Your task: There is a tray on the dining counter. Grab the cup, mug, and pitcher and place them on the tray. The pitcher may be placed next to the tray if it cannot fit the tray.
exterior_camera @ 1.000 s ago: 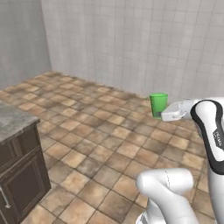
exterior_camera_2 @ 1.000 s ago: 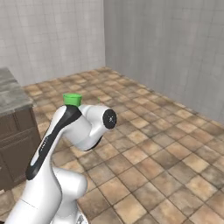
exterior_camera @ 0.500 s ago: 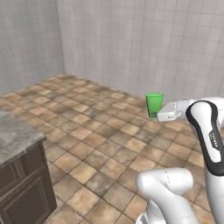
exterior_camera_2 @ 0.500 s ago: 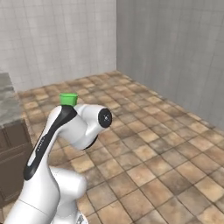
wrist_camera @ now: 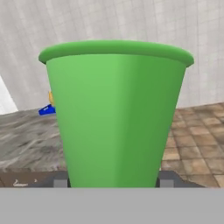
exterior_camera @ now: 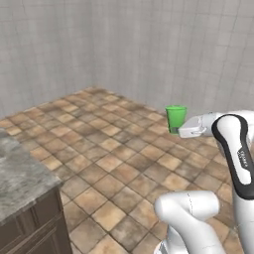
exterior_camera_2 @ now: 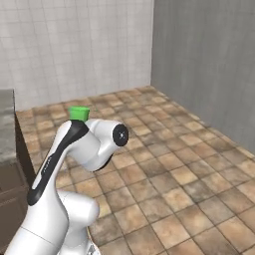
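Our fingers point(wrist_camera: 113, 183) are clamped on either side of the base of the green cup point(wrist_camera: 116, 113), which stands upright in their grip and rides in mid-air over the tiled floor point(exterior_camera: 114, 163), clear of any surface. We judge that we are in the carrying step for the first of three vessels: the cup is lifted and is being ferried toward the dining surface point(wrist_camera: 30, 140), whose grey marbled top stretches away behind the cup in the hand view. On its far end we make out a sliver of the blue tray point(wrist_camera: 46, 110) with a speck of orange, probably the pitcher point(wrist_camera: 51, 97), just beside it. The next move, as we read it, calls for closing on that far end and lowering the cup, upright, inside the tray's rim before letting go. Our count: one cup, one tray, one likely pitcher.
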### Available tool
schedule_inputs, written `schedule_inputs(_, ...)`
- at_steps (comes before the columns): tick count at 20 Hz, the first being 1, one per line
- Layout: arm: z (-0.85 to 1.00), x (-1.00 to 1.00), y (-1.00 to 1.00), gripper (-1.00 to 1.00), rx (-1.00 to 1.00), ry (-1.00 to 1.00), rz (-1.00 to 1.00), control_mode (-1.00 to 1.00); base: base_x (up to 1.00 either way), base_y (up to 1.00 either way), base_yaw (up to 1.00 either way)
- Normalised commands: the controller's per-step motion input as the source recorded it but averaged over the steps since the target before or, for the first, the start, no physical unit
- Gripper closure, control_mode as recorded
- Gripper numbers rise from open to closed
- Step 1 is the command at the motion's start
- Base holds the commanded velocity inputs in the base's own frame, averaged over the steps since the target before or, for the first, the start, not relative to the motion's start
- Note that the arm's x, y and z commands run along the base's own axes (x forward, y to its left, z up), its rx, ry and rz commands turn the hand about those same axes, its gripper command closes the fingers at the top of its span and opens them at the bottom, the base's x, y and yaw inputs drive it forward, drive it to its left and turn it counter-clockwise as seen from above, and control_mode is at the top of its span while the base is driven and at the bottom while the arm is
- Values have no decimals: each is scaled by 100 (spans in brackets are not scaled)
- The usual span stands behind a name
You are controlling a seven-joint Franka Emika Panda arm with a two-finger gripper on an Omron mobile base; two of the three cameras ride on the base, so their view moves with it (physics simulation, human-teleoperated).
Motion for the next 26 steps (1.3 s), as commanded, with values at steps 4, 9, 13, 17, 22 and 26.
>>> schedule_inputs(4, 0, 0, 0, 100, 0, 0, 0, 100, 86, 0, 30)
schedule_inputs(9, 0, 0, 0, 100, 0, 0, 0, 100, 87, 0, 29)
schedule_inputs(13, 0, 0, 0, 100, 0, 0, 0, 100, 88, 0, 29)
schedule_inputs(17, 0, 0, 0, 100, 0, 0, 0, 100, 89, 0, 27)
schedule_inputs(22, 0, 0, 0, 100, 0, 0, 0, 100, 88, 0, 29)
schedule_inputs(26, 0, 0, 0, 100, 0, 0, 0, 100, 88, -3, 28)
